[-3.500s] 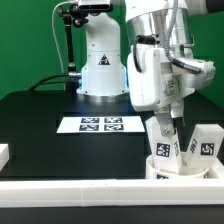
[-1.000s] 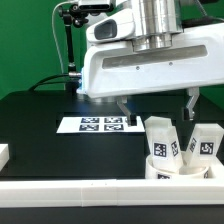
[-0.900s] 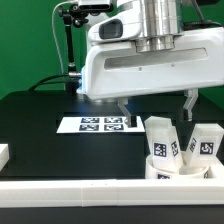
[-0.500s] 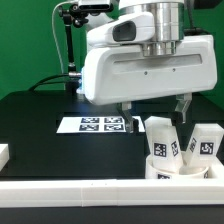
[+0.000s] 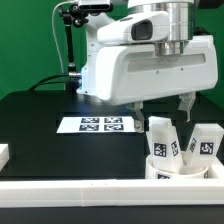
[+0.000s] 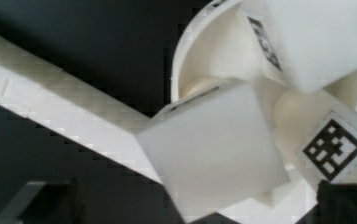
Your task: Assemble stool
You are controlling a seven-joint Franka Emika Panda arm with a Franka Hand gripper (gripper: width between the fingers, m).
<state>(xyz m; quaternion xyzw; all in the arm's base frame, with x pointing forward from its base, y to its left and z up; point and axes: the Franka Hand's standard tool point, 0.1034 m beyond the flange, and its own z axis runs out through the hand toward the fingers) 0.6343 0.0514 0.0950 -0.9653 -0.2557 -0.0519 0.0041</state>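
The exterior view looks level and low across the black tabletop (image 5: 40, 125) toward the arm's base (image 5: 103, 72), close to the near rail (image 5: 90, 192). The wrist view looks down, very near. Both share the legs (image 5: 162, 142) (image 6: 228, 140) and seat (image 5: 170, 171) (image 6: 219, 45).

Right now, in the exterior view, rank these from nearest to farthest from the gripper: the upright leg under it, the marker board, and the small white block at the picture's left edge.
1. Upright leg, right beneath the gripper.
2. Marker board, on the table toward the exterior view's left.
3. Small white block, at the far left edge.
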